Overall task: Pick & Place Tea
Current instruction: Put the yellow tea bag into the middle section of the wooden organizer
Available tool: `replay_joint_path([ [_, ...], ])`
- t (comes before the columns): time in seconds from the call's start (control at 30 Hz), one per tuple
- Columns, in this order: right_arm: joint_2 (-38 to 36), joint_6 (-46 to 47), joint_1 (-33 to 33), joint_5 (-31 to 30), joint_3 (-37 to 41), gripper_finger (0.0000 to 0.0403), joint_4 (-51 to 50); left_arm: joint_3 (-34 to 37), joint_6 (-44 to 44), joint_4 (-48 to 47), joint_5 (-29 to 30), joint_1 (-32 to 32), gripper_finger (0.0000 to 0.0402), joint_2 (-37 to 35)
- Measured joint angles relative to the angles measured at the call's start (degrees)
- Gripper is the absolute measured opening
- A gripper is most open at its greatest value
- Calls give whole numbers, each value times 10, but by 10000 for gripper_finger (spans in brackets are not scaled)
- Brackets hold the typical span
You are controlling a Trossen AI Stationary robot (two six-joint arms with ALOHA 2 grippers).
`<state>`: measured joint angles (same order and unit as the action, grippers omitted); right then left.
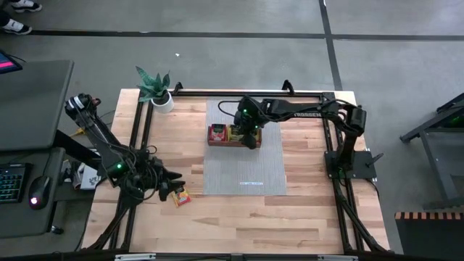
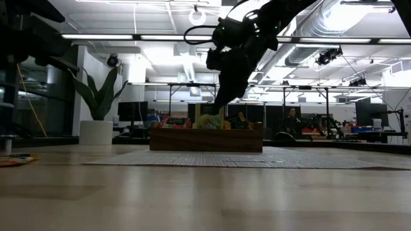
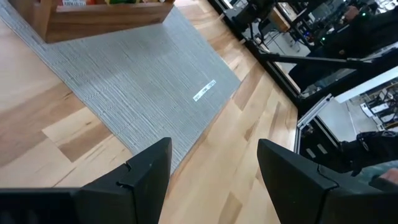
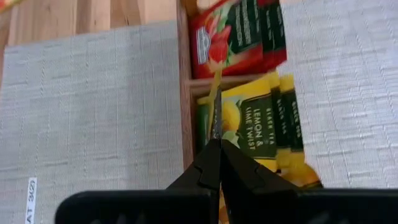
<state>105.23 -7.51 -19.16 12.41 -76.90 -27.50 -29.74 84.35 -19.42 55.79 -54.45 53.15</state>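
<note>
While the left fingers (image 3: 214, 180) stand apart, the right fingers (image 4: 217, 152) pinch a yellow tea packet (image 4: 216, 99) over the tray (image 1: 217, 142).

From above I get even, soft light on the pale wooden counter (image 1: 239, 217), with faint shadows. At counter height the white ceiling strip lights (image 2: 160, 36) glare and backlight everything, leaving the dark arm (image 2: 241, 45) a silhouette. On the right wrist view, the black fingers (image 4: 214, 165) sit close and blurred.
</note>
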Motion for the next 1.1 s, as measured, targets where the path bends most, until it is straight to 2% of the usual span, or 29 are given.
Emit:
replay_joint_path([
  [0.27, 0, 0, 0, 11, 0, 0, 27, 0, 13, -1, -13, 0, 237, 0],
  [0.97, 17, 37, -1, 26, 0, 1, 23, 0, 19, -3, -56, 0, 237, 0],
  [1.1, 17, 36, -1, 35, 0, 13, 23, 0, 19, -3, -65, 0, 237, 0],
])
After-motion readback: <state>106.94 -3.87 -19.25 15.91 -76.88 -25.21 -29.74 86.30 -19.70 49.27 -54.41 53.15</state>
